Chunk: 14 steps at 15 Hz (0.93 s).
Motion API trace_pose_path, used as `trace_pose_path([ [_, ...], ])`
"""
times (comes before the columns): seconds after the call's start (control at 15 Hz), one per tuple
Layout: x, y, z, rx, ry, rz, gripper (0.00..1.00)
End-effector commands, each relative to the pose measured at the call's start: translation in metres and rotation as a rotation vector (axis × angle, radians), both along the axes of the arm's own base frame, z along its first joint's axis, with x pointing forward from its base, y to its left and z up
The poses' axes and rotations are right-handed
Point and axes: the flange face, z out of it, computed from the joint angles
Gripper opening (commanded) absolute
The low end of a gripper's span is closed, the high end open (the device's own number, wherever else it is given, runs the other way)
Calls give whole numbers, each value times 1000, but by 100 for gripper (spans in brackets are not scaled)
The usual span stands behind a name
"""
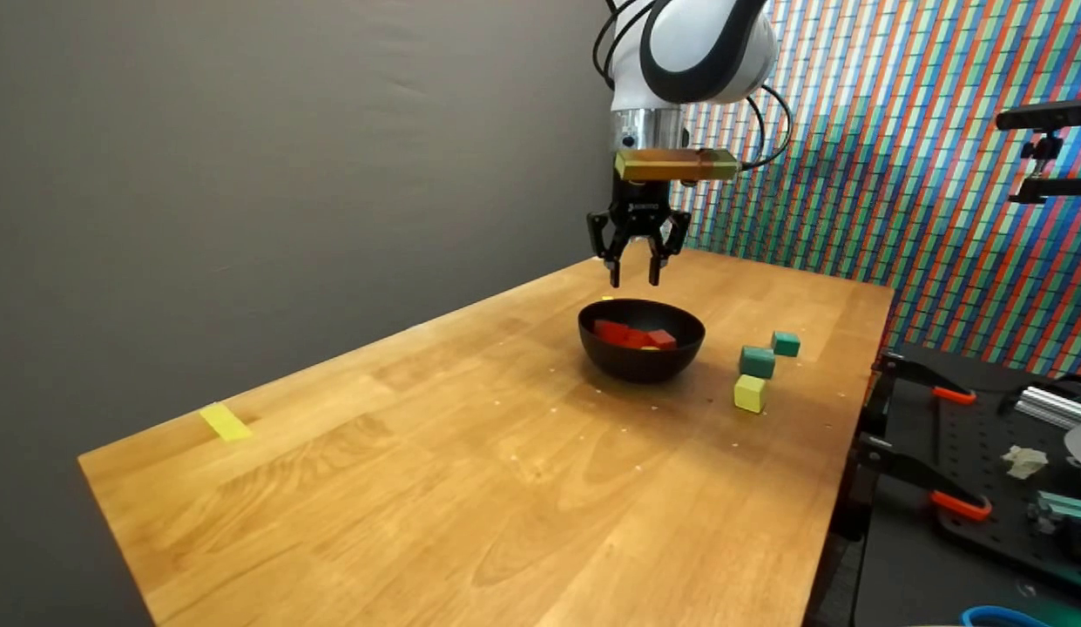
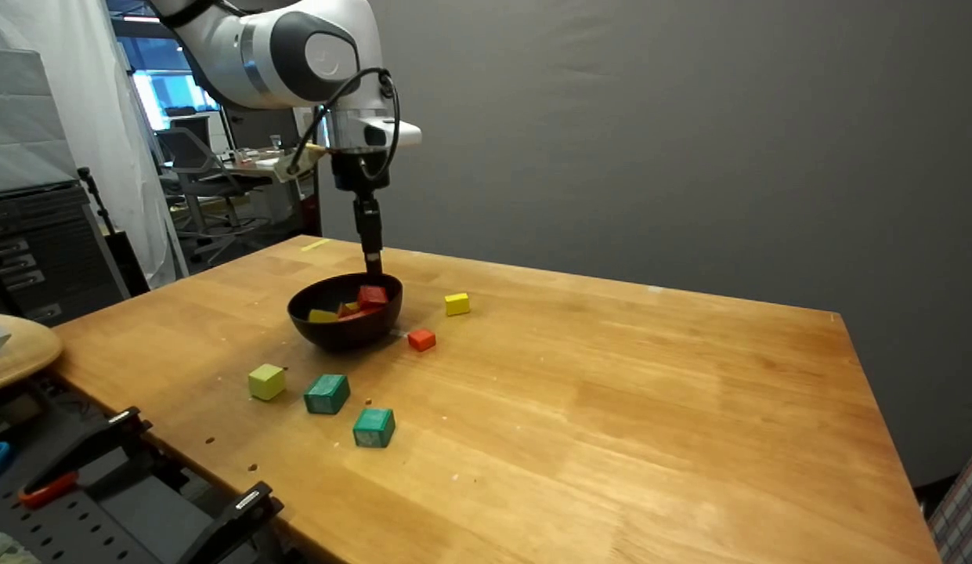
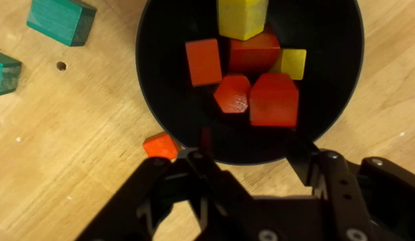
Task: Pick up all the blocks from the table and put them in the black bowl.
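Claw point(image 1: 634, 280): spread, holding nothing, over the black bowl point(image 1: 641, 362).
Black bowl: best cleared by rising straight up first.
Red block point(image 2: 421, 340): just beside the black bowl.

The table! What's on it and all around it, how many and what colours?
table: 1, light brown, under bowl
bowl: 1, black, on table
red blocks: 5 showing, red, 4 in bowl, 1 beside it
yellow blocks: 4 showing, yellow, 2 in bowl, 2 on table
green blocks: 2, green, on table
strip: 1, yellow, near table corner
clamps: 2, black and orange, by table edge
clutter: many bits, mixed colours, beside table
wall: 1, grey, alongside table
backdrop: 1, many colours, beyond table
curtain: 1, white, background
cabinet: 1, dark grey, by curtain
chair: at least 1, dark, background
arm: 1, white and black, over table
claw: 1, black, open, near bowl rim
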Motion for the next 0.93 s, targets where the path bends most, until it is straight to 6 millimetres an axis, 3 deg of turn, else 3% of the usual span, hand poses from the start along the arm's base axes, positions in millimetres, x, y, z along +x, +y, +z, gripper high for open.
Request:
trace_pose_path([
  [0.0,6,-14,-4,-3,-45,-49,92],
  [0.13,13,-25,-1,-26,-119,-84,100],
  [0.33,28,-43,7,-60,-231,-129,100],
  [0.6,46,-65,-23,-100,-213,-167,100],
  [0.87,59,-66,-59,-119,-152,-160,92],
])
